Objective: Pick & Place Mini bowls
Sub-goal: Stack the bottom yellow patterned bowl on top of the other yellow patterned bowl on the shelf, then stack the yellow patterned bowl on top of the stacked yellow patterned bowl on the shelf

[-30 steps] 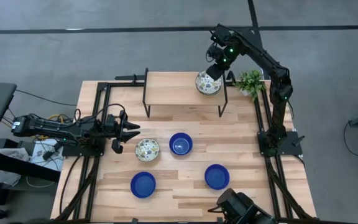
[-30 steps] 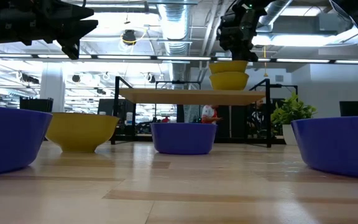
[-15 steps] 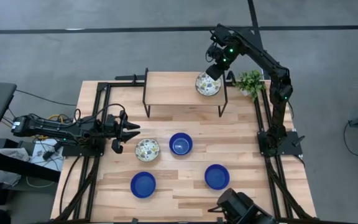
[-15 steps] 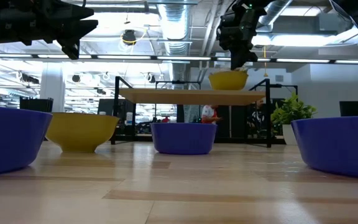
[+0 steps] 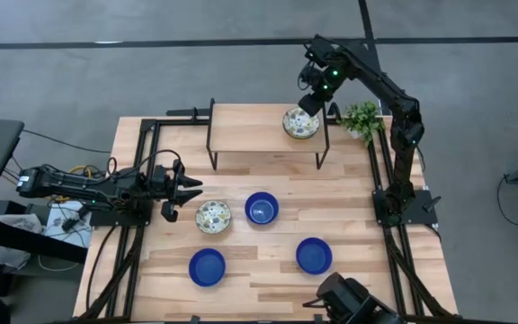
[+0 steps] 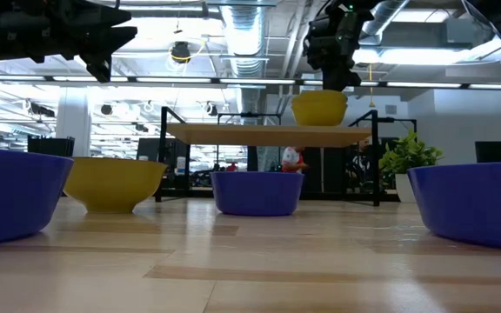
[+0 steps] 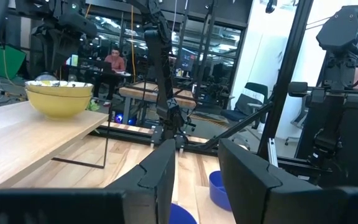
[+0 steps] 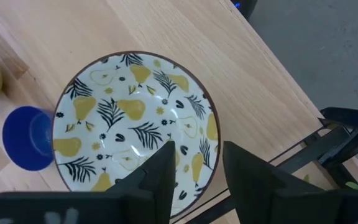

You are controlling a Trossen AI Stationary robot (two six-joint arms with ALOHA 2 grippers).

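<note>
High view puts my right gripper (image 5: 311, 97) just off the one o'clock edge of the patterned bowl on the shelf (image 5: 301, 123), hanging above it; through the right wrist camera I see both dark fingers (image 8: 160, 171) spread apart with nothing between them, the bowl's leaf-and-pear print filling the gap below. That bowl sits on the raised wooden shelf (image 5: 259, 128) toward its three o'clock end, and from the left wrist camera it reads as two yellow-sided bowls nested one in the other. Just past the shelf at three o'clock stands the small potted plant (image 5: 361, 118). Out on the table (image 5: 268, 270) I count four more bowls: a second patterned bowl (image 5: 213, 216) near the middle, a centre blue bowl (image 5: 261, 208) just beside it at its three o'clock, a near-left blue bowl (image 5: 207, 266) at its six o'clock, and a near-right blue bowl (image 5: 314, 255) well apart toward four o'clock. My left gripper (image 5: 187, 186) waits at the table's nine o'clock edge, near the second patterned bowl but not touching it, its fingers (image 7: 160, 168) parted and holding nothing. Low view shows the shelf bowl seated flat on the board with the right arm's wrist directly above it.
</note>
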